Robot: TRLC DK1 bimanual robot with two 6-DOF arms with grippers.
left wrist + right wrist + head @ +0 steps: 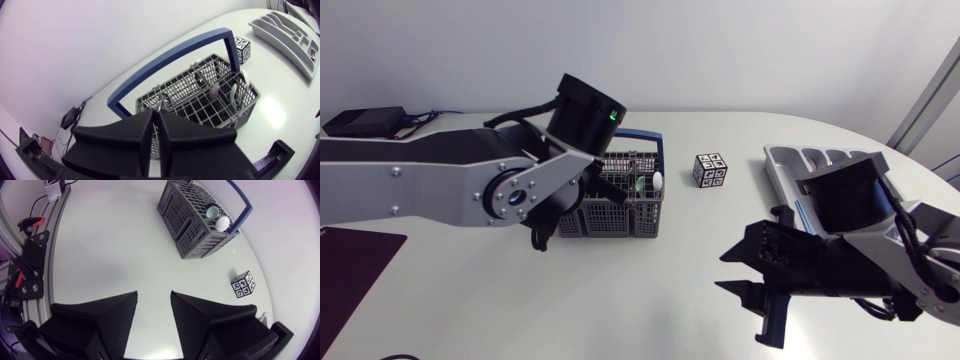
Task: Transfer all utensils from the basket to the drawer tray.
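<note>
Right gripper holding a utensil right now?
No: the right wrist view shows the right gripper open above the table, with nothing in it.

The left gripper (156, 112) is hanging over the grey basket (200, 95), its fingers (146, 131) pressing almost together on the tip of a silver utensil (158, 105). Three more utensils (232, 92) are standing in the basket's end compartment. The blue handle (170, 57) is arching upright. A marker cube (242, 48) and the drawer tray (287, 37) are sitting further along the desk (280, 115).
</note>
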